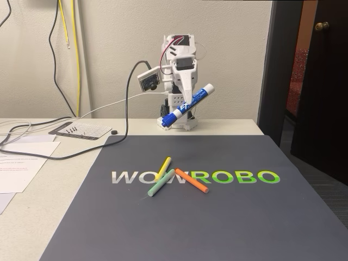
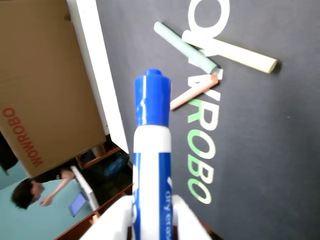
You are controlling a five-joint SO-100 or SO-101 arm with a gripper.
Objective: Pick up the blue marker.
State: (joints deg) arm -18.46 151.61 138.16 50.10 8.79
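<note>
The blue marker, a thick white barrel with a blue label and blue cap, hangs tilted in the air at the back of the table, cap end down to the left. My white gripper is shut on its middle, well above the dark mat. In the wrist view the blue marker runs up from the bottom edge, cap pointing away, clamped between the white fingers of my gripper.
On the mat near the WOWROBO lettering lie a yellow stick, a green stick and an orange stick, close together. Cables and papers sit at the left. A brown cardboard box and a person appear beyond the table edge.
</note>
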